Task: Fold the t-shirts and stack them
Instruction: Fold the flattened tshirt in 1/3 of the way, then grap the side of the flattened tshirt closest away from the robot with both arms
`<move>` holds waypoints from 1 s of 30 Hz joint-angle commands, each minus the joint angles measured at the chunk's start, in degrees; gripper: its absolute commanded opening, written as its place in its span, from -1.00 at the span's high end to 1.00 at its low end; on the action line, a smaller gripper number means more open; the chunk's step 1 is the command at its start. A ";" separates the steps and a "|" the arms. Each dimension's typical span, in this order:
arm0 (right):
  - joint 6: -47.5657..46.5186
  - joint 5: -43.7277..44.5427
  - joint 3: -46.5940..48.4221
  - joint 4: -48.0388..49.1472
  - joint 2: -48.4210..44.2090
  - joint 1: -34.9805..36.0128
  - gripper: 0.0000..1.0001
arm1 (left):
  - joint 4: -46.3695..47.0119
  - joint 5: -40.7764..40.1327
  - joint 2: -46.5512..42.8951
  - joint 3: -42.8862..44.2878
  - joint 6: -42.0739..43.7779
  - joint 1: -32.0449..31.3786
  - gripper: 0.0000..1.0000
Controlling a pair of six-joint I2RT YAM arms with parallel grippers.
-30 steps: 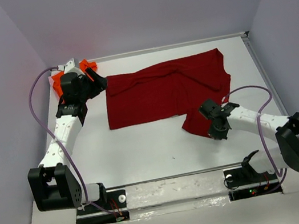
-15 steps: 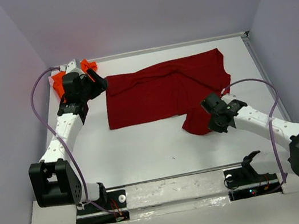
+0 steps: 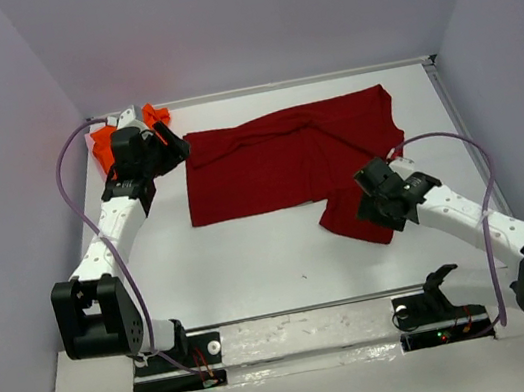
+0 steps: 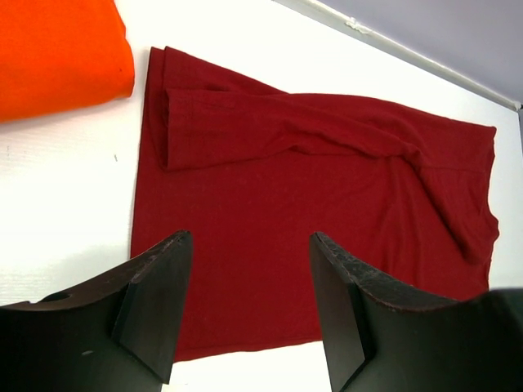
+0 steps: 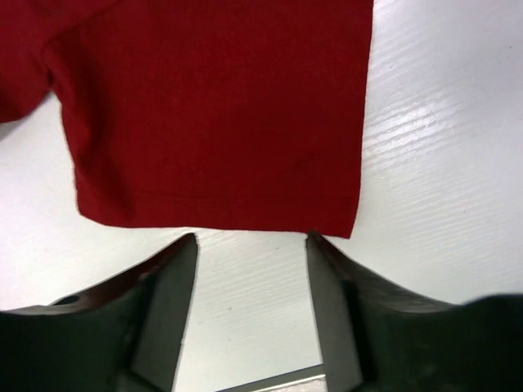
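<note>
A dark red t-shirt [image 3: 286, 156] lies spread flat across the middle of the white table, one sleeve [image 3: 352, 219] pointing to the near side. My right gripper [image 3: 373, 201] hovers over that sleeve, open. In the right wrist view its fingertips [image 5: 252, 237] stand just short of the sleeve hem [image 5: 212, 106] with nothing between them. An orange t-shirt [image 3: 102, 140] sits folded in the far left corner, mostly hidden by my left arm. My left gripper [image 3: 173, 149] hangs open above the red shirt's left edge [image 4: 286, 188], beside the orange t-shirt [image 4: 57, 49], holding nothing [image 4: 249, 241].
Purple walls enclose the table on three sides. A raised rim [image 3: 457, 121] runs along the right edge and the far edge. Arm bases and electronics [image 3: 434, 308] sit on the near strip. Purple cables loop beside both arms.
My right gripper has opened and let go of the red sleeve, which now lies flat. The right arm shifted a little up and back. The left arm has stayed still.
</note>
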 commanded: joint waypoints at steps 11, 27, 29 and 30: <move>2.63 -4.12 -0.65 -1.34 4.05 0.37 -0.43 | 1.29 0.15 -2.01 1.45 1.15 -0.44 -0.36; 12.58 -1.56 -2.67 -6.98 7.20 0.37 -0.26 | 1.29 -0.20 -3.15 1.36 1.24 -0.44 -0.37; 13.63 -3.06 -3.82 -5.93 8.08 0.37 -0.25 | 1.29 -0.20 -3.15 1.36 1.15 -0.44 -0.37; 14.33 -3.67 -4.60 -5.31 8.00 0.37 -0.25 | 1.29 0.06 -3.06 1.45 1.15 -0.44 -0.37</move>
